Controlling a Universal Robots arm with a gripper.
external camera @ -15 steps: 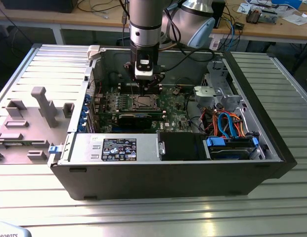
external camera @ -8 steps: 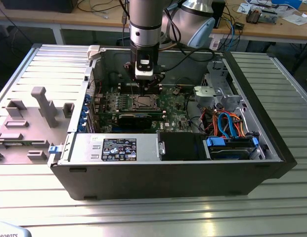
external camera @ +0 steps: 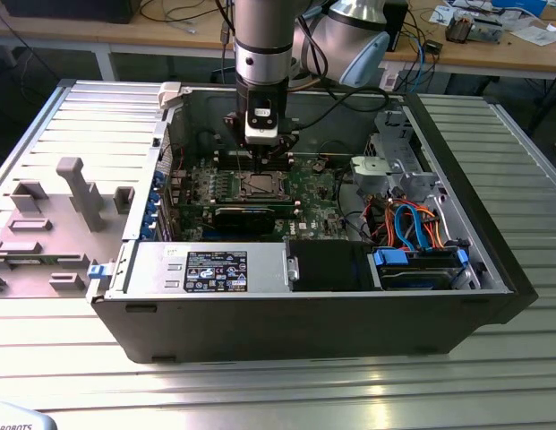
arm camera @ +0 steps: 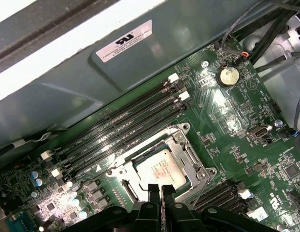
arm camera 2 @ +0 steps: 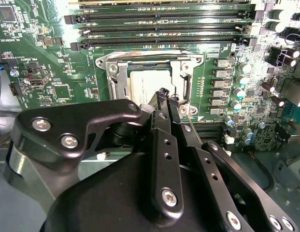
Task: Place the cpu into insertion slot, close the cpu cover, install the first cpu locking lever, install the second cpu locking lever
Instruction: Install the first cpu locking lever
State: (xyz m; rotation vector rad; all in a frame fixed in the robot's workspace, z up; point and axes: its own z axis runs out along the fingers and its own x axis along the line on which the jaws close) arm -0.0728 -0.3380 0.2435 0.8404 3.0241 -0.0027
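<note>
The cpu point(arm camera: 158, 170) lies with its silver-grey top up in the insertion slot point(external camera: 260, 185) on the green motherboard point(arm camera: 222, 121). The slot's contact field is hidden under the chip. The cpu cover point(arm camera: 184, 141) lies flat over it, the chip showing through its window; both the cpu point(arm camera 2: 146, 83) and the cover point(arm camera 2: 121, 67) also show in the second wrist view. My gripper point(arm camera: 161, 189) hovers at the cover's edge with its two black fingers slightly apart. In the exterior view my gripper point(external camera: 261, 159) points straight down over the socket.
Long black memory slots point(arm camera: 125, 123) run beside the socket, with a coin cell point(arm camera: 228, 75) farther along. The open case's grey wall point(arm camera: 92, 82) rises close behind. A drive cage with blue and orange cables point(external camera: 412, 233) stands at the exterior view's right, and a grey fixture point(external camera: 54, 224) at its left.
</note>
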